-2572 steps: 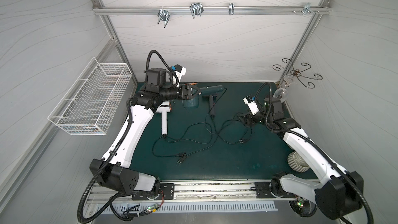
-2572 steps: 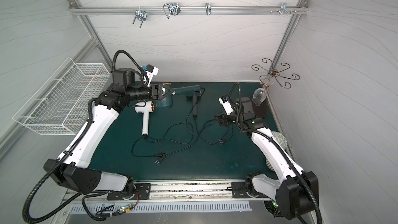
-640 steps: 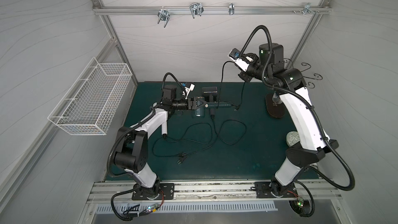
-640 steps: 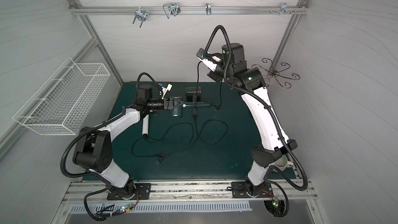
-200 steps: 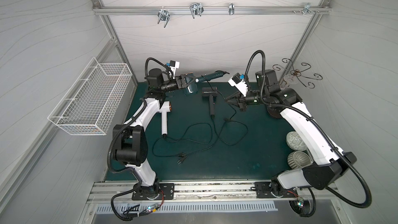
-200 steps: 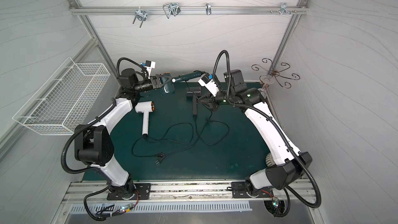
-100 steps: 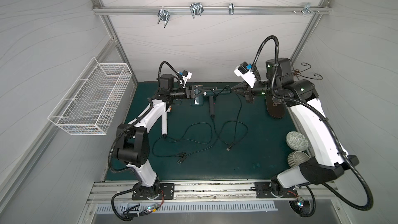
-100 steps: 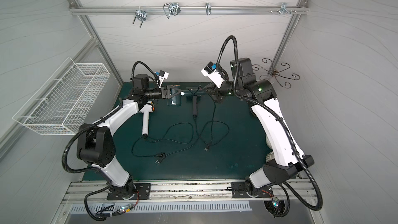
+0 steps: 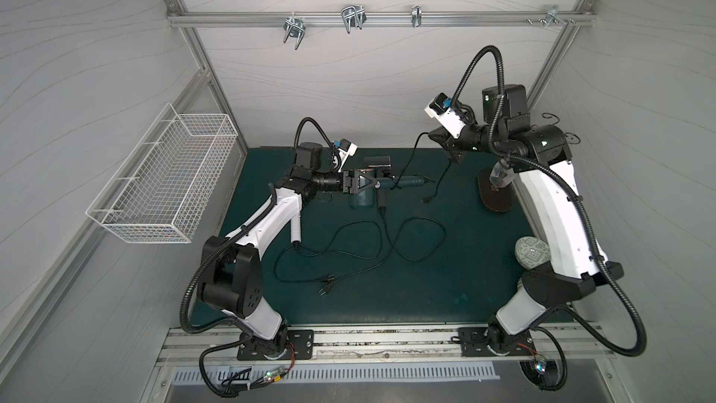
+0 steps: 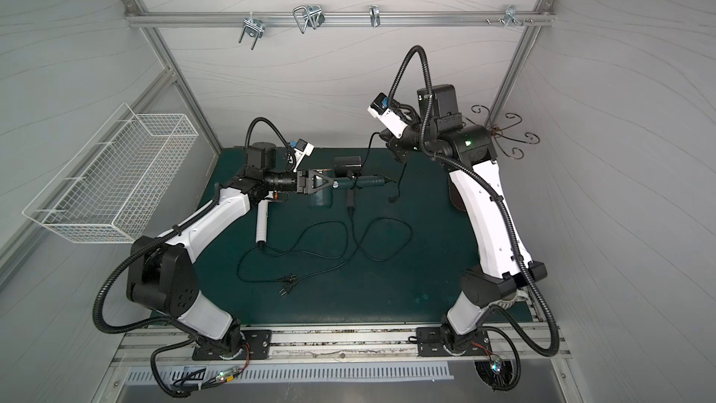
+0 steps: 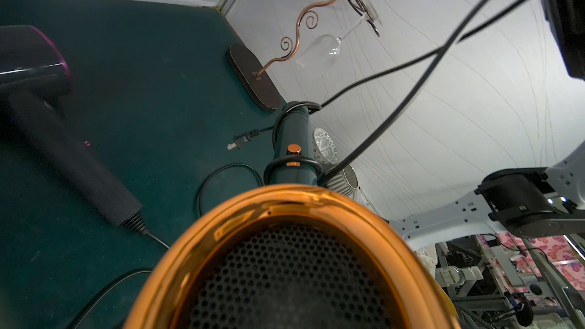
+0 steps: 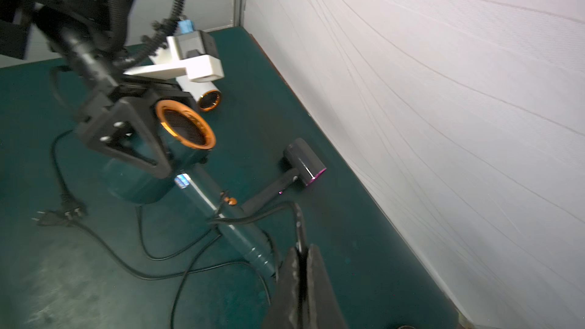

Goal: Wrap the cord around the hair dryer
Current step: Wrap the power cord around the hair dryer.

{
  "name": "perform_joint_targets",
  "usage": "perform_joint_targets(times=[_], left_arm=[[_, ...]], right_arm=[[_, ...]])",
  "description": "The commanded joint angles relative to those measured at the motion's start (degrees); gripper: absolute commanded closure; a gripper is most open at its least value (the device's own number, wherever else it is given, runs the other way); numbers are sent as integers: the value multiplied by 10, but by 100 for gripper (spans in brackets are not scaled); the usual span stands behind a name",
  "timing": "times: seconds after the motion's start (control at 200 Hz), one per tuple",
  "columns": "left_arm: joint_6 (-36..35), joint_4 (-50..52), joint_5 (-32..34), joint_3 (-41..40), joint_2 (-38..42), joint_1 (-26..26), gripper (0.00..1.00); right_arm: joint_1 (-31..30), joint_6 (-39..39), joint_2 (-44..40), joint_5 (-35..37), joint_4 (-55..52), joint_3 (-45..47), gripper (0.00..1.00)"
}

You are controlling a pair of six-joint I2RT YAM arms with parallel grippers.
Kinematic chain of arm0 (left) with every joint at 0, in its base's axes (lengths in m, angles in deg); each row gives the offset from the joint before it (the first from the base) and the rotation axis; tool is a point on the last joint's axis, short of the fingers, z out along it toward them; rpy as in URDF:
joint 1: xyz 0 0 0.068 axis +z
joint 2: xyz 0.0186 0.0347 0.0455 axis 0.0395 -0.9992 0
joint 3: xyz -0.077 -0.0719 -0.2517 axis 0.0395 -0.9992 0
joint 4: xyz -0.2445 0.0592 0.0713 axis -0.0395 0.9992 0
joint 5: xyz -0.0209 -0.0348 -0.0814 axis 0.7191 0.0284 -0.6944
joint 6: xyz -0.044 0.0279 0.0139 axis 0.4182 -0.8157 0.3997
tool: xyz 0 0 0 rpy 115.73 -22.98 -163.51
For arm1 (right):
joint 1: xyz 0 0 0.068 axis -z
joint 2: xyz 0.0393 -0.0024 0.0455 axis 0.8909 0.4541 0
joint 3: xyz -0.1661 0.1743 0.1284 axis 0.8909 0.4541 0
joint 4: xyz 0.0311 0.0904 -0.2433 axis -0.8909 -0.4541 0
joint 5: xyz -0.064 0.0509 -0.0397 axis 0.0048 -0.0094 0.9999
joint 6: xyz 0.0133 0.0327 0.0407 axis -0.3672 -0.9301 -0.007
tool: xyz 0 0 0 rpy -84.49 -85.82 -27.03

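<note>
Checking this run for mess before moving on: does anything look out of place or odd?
Nothing spilled or broken. The cord sits in two loose, widely spaced loops on the handle of the teal hair dryer, its plug trailing free. On the mat, the white hair dryer and black hair dryer have crossed cords.

Bare mat [image 9: 387,296] along the front edge; loose cords [image 9: 387,250] cross mid-mat; black dryer [image 9: 377,162], white dryer [image 9: 295,222], stand base [image 9: 498,197] and the raised cord [image 11: 439,50] obstruct the rear.
</note>
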Motion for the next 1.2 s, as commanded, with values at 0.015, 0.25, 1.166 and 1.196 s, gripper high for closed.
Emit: perform_joint_targets(times=[0.015,0.25,1.166,1.196], left_arm=[[-37,39,-33,9,17,-25,100],[-41,57,-84,56,13,-74,100],[243,-273,-154,240,-15,-34,100],[244,-273,-152,248,-17,-33,100]], right_arm=[[24,28,19,-8,79,-39,100],[69,-24,61,-129,98,-32,100],[181,-209,44,-455,209,329,100],[179,-208,44,-455,210,332,100]])
